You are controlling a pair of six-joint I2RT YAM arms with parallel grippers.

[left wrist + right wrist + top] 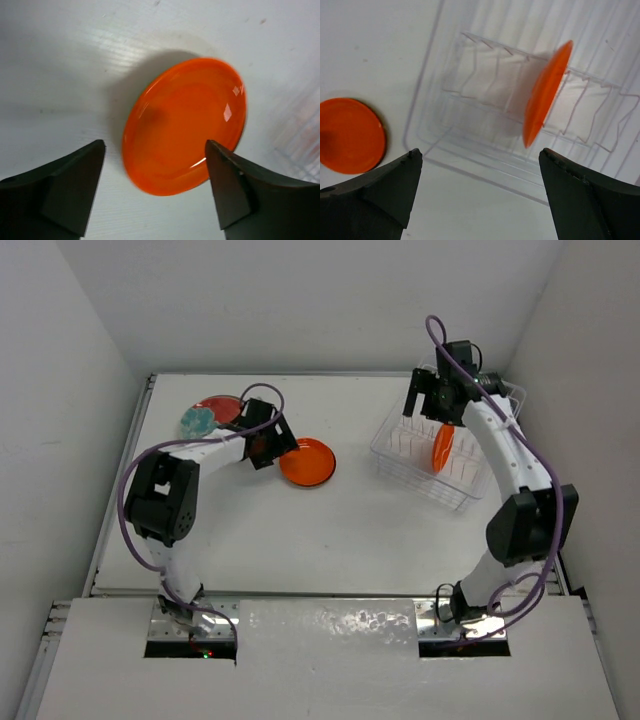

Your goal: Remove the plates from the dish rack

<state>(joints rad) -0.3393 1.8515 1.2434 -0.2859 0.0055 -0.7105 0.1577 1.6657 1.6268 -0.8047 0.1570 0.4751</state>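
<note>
A plain orange plate (307,462) lies flat on the table; in the left wrist view it (185,125) sits just ahead of and between my fingertips. My left gripper (275,447) (155,146) is open and empty, right beside the plate's left edge. The clear dish rack (405,450) (445,135) stands at the far right. Another orange plate (443,448) (545,95) stands on edge between its prongs. My right gripper (428,408) (480,152) is open and empty, hovering above the rack's far left part. The flat orange plate also shows in the right wrist view (350,135).
A red plate (222,407) with a teal plate or patch (198,420) overlapping it lies at the far left of the table, behind my left arm. White walls close in on both sides and the back.
</note>
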